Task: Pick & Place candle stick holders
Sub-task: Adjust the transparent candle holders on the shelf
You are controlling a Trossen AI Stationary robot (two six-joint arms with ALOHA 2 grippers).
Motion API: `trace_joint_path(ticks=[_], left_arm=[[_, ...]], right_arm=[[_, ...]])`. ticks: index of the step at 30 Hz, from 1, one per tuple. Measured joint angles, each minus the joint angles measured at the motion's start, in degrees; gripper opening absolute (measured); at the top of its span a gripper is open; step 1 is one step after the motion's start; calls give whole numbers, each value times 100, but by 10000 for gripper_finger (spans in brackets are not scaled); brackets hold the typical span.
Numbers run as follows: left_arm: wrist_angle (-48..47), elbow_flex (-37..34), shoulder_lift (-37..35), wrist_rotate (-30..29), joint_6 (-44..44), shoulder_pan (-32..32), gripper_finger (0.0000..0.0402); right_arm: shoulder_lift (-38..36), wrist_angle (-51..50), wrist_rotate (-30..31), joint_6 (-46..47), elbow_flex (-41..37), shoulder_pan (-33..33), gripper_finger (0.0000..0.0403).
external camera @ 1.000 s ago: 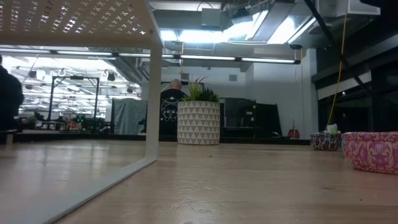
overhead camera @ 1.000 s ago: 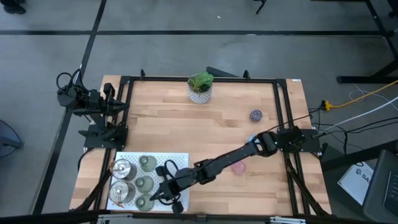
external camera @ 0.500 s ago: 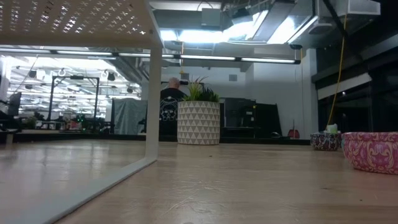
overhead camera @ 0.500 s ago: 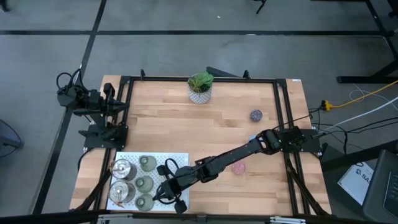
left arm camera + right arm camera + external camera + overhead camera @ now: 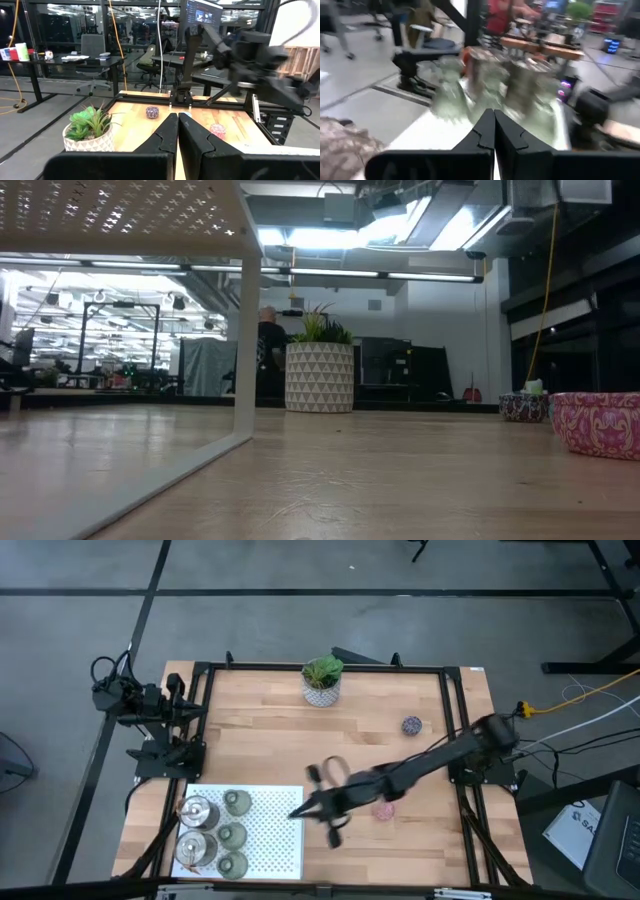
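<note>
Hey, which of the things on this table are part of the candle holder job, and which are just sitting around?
Part of the job:
- two silver holders and three olive-grey holders on the white perforated tray

Just lying about:
- pink tin, on the wood
- speckled purple tin, on the wood
- green plant in a white pot, at the table's far edge
</note>
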Motion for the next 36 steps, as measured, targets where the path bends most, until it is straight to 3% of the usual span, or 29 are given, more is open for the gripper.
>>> trace_joint_path(ticks=[7, 12, 15, 20, 25, 29, 32, 36], left_arm=[[-1, 0, 0, -1, 0, 1, 6], [2, 0, -1, -2, 0, 0, 8], [0, 0, -1, -2, 0, 0, 7], [1, 0, -1, -2, 0, 2, 7], [-1, 0, 0, -1, 0, 0, 8], [2, 0, 0, -2, 0, 0, 6], [1, 0, -1, -2, 0, 0, 8], [-1, 0, 1, -2, 0, 0, 8]], right_arm=[[-2608, 302, 441, 254, -2718, 1, 0], [-4426, -11, 868, 25, -4068, -10, 0], [-5358, -908, 878, -66, -4477, -5, 0], [-6736, -3098, 1438, 312, -4571, -10, 1], [-7402, -3324, 2096, 108, -4571, -40, 1], [-7458, -3289, 2164, -555, -4571, -229, 1], [-7426, -3317, 1837, -777, -4571, -440, 1], [-7436, -3545, 704, -735, -4571, -714, 1]])
